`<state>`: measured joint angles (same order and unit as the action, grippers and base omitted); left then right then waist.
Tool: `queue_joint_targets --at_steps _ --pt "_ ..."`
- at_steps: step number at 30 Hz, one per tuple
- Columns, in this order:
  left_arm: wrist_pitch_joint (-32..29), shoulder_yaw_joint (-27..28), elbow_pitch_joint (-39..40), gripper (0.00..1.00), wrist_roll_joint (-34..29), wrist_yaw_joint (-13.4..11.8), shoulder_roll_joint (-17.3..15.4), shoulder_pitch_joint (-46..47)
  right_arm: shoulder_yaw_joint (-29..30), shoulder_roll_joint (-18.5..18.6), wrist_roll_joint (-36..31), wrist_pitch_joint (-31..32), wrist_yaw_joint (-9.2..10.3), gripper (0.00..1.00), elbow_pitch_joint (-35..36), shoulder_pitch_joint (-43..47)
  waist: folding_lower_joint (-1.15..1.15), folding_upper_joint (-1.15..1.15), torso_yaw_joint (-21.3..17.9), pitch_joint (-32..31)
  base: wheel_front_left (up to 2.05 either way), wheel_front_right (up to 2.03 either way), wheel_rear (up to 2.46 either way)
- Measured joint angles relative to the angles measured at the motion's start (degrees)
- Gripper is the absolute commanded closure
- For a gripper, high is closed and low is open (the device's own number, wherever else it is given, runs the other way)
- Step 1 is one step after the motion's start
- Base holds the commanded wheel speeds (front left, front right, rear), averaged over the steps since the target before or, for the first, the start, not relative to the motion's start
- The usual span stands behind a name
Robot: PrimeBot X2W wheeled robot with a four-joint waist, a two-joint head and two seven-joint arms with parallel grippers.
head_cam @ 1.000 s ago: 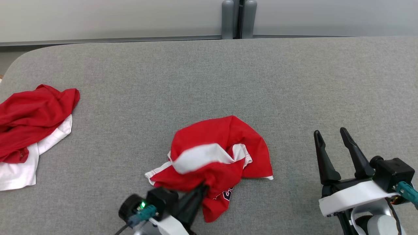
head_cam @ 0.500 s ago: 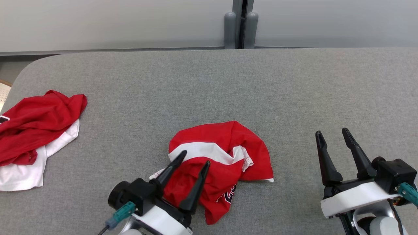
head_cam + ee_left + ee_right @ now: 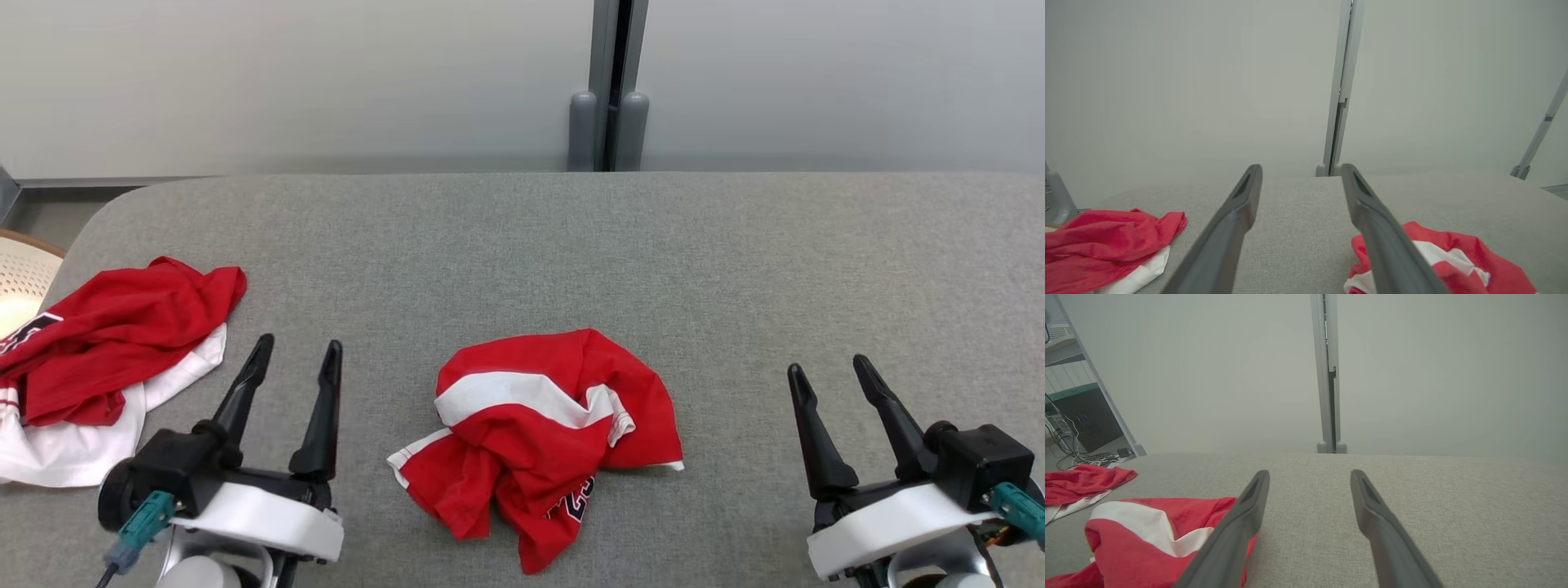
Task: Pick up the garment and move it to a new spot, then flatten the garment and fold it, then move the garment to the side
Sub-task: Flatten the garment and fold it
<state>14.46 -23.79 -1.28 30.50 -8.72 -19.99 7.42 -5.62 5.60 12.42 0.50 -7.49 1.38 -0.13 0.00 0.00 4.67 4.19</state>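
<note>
The garment (image 3: 539,433) is a crumpled red piece with a white band, lying in a heap near the front middle of the grey padded table (image 3: 571,245). My left gripper (image 3: 299,343) is open and empty, a short way to the left of the heap and clear of it. My right gripper (image 3: 826,366) is open and empty too, well off to the heap's right. The left wrist view has the garment (image 3: 1474,257) at lower right, beside the right finger. In the right wrist view the garment (image 3: 1147,535) lies at lower left, partly behind the left finger.
A second pile of red and white cloth (image 3: 106,351) lies at the table's left end, by a pale basket (image 3: 20,278) past the edge. Grey wall panels with a post (image 3: 608,122) stand behind the table. Bare table stretches behind and right of the heap.
My left gripper opened, let go of the garment and drew back to the left. The heap settled on the table. The head camera tilted up, so the whole scene sits lower.
</note>
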Motion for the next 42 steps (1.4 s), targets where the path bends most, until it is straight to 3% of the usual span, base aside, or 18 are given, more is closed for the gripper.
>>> queue_joint_targets --at_steps 7,24,36,42 --pt "0.21 2.05 -2.66 0.00 1.37 0.01 -1.35 -3.37 -0.19 0.66 0.15 0.79 0.00 0.00 0.36 1.88 0.00 0.00 -0.47 -2.06 0.00 0.00 0.00" --pt "0.10 1.18 -3.47 0.00 1.65 0.36 -1.36 -3.33 -1.77 1.10 0.73 2.58 0.00 0.00 -0.71 2.07 0.00 0.00 0.22 -2.04 0.00 0.00 0.00" --pt "0.19 -1.18 -4.82 0.00 1.16 2.16 1.40 1.59 -15.84 0.56 4.21 5.79 0.00 0.00 -13.12 -7.53 0.00 0.00 4.70 1.61 0.00 0.00 0.00" --pt "0.26 -1.36 -5.92 0.00 0.74 3.03 2.57 2.86 -17.72 -0.65 4.95 4.82 0.00 0.00 -21.20 -12.58 0.00 0.00 7.16 3.34 0.00 0.00 0.00"
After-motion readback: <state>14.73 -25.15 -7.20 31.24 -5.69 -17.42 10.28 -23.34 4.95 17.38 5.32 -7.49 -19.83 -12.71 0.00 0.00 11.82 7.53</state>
